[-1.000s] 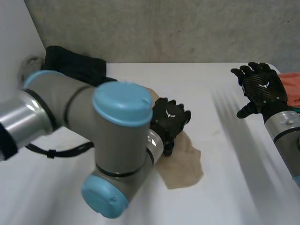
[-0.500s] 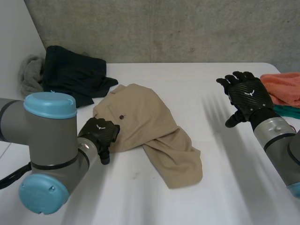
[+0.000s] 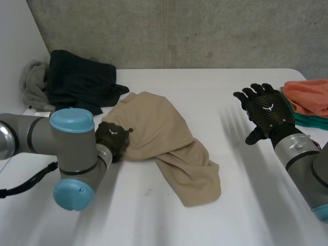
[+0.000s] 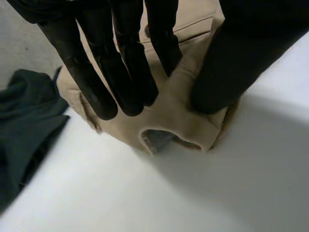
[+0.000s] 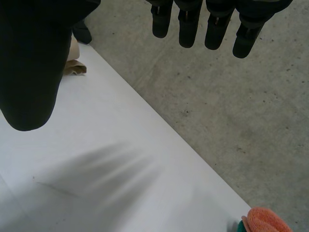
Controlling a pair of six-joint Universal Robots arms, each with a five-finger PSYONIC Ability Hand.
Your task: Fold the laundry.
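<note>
The tan cloth (image 3: 169, 143) lies crumpled near the middle of the white surface (image 3: 205, 87), bunched high at its back left and trailing off in a flatter lobe toward the front right. The left hand (image 3: 113, 139) is at the cloth's left edge, palm down. In the left wrist view this hand (image 4: 120, 63) has its fingers curled toward the thumb around the tan cloth (image 4: 188, 125), with the thumb resting on a folded hem. It is closing on the cloth.

The right hand (image 3: 266, 110) is held up off the surface, well apart from the cloth on the right. Its fingers (image 5: 188, 24) are straight and spread, and it holds nothing.

A dark cloth (image 3: 79, 82) is heaped at the back left corner, near the tan one, with a grey cloth (image 3: 33, 84) touching its far side. An orange cloth (image 3: 310, 97) lies at the right edge on top of a green cloth (image 3: 310, 121).
</note>
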